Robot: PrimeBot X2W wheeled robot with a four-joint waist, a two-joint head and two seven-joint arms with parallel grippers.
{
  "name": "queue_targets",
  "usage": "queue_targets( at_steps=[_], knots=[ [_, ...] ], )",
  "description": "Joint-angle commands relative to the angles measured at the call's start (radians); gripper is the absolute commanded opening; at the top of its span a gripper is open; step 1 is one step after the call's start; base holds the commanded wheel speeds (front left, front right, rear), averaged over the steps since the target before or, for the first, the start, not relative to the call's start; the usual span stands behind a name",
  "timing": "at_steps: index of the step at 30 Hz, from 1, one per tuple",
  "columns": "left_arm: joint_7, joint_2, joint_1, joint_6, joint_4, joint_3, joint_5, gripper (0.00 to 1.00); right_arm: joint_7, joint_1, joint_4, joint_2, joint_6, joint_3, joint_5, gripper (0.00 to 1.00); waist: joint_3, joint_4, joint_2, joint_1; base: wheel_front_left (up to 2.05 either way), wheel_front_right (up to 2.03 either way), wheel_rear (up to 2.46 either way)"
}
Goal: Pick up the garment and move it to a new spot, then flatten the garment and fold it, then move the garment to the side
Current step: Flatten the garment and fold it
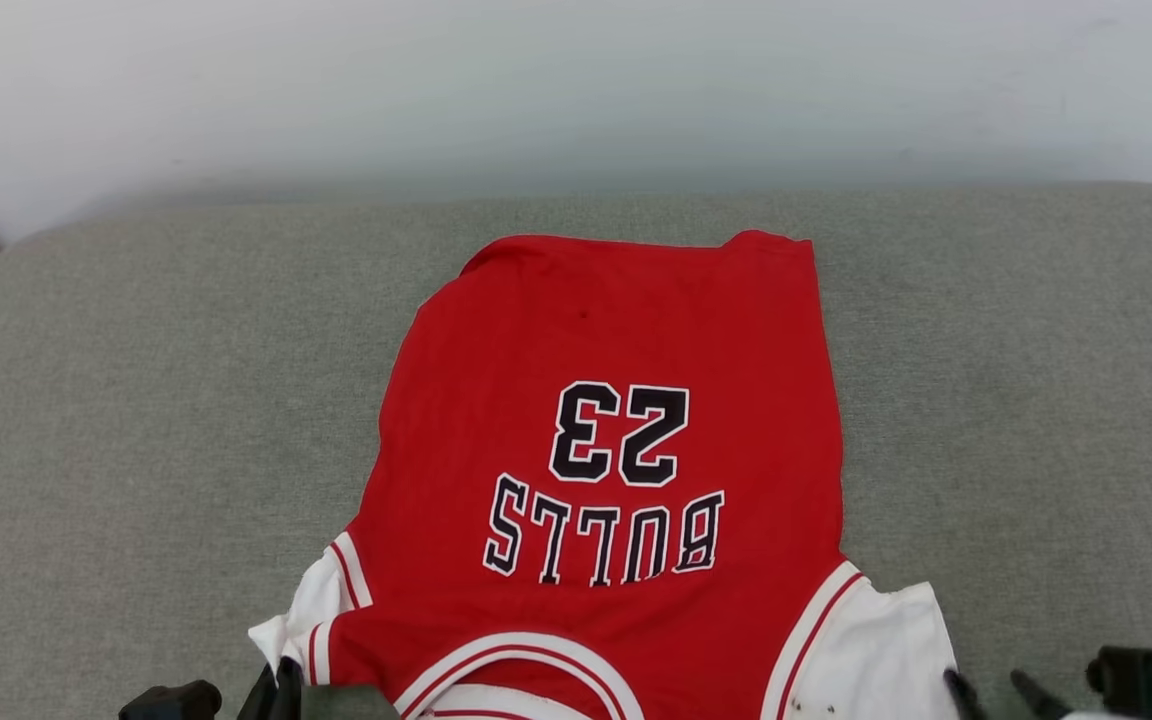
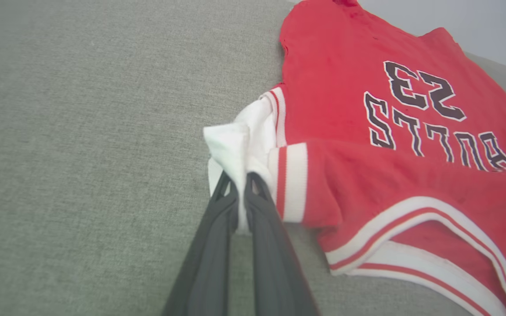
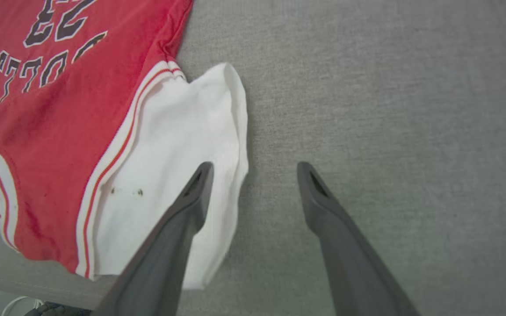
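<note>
Red garment (image 1: 616, 400) on surface (image 1: 136, 450), likely soft, light; left tool (image 2: 239, 180) clamped on white sleeve (image 2: 231, 140), right tool (image 3: 255, 166) spread open; best gripped by sleeves

garment (image 1: 616, 330) on cushion (image 1: 136, 400) | left end effector (image 2: 240, 184) — left sleeve (image 2: 235, 145) | right end effector (image 3: 255, 169) — right sleeve (image 3: 178, 131)

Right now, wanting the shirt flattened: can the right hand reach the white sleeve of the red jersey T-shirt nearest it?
Probably yes: the right hand is open beside that white sleeve, one finger over its edge, nothing between them.
</note>
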Motion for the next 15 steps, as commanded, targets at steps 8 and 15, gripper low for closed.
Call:
queue_targets(
  at_steps=[8, 15],
  knots=[
    [-0.027, -0.005, -0.078, -0.013, -0.063, -0.013, 0.014, 0.00, -0.072, -0.278, 0.036, 0.001, -0.001, -0.144, 0.007, 1.00, 0.096, 0.032, 0.0000, 0.0002, 0.00, 0.00, 0.00],
    [-0.051, -0.022, -0.164, -0.027, -0.102, -0.039, 0.030, 0.00, -0.011, -0.600, 0.239, -0.074, -0.001, -0.160, 0.025, 1.00, 0.210, 0.102, 0.0000, 0.0002, 0.00, 0.00, 0.00]
  ],
)
